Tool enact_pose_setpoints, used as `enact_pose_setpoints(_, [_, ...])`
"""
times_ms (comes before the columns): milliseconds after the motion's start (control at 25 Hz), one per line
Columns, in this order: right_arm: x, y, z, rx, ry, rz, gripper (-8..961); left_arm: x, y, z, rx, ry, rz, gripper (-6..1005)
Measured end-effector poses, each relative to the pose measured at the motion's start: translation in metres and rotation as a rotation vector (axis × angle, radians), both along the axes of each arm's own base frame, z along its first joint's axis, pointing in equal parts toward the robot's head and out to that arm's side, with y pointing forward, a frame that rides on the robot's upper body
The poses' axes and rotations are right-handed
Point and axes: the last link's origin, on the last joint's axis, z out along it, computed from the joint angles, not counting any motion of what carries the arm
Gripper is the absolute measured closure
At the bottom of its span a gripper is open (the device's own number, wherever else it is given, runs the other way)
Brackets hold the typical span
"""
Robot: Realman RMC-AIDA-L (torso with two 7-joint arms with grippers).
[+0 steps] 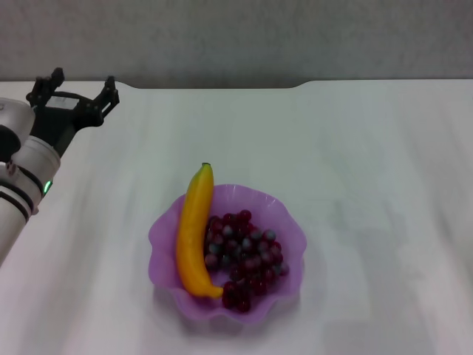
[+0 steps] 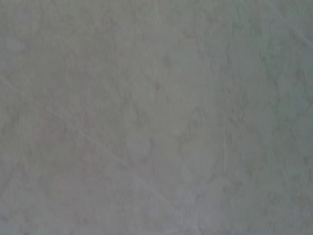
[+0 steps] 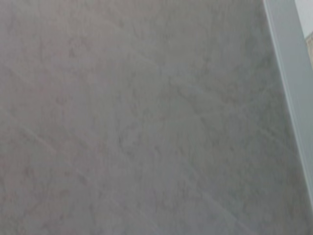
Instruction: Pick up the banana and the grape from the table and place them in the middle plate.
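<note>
Banana (image 1: 194,233) and grape (image 1: 244,259) lie in the middle plate (image 1: 292,222); I park the spread left gripper (image 1: 77,87) near the desk (image 1: 355,148) far-left corner, probably done.

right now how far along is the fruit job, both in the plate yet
Both look placed: the banana lies along the left side of the middle plate, its green tip poking over the far rim, and the grape bunch sits beside it inside the plate. Nothing is in hand: the left tool is open and empty, off at the table's far left. The right tool is out of view. Nothing appears left to do.
</note>
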Motion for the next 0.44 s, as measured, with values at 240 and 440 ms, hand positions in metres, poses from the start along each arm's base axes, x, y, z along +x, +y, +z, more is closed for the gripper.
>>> enact_pose_setpoints(240, [-0.003, -0.001, 0.006, 0.038, -0.037, 0.024, 61, 0.004, 0.002, -0.001, -0.006, 0.007, -0.010, 107])
enact_pose_setpoints(440, [-0.007, -0.002, 0.011, 0.069, -0.049, 0.051, 61, -0.001, -0.001, -0.003, -0.010, 0.008, 0.001, 107])
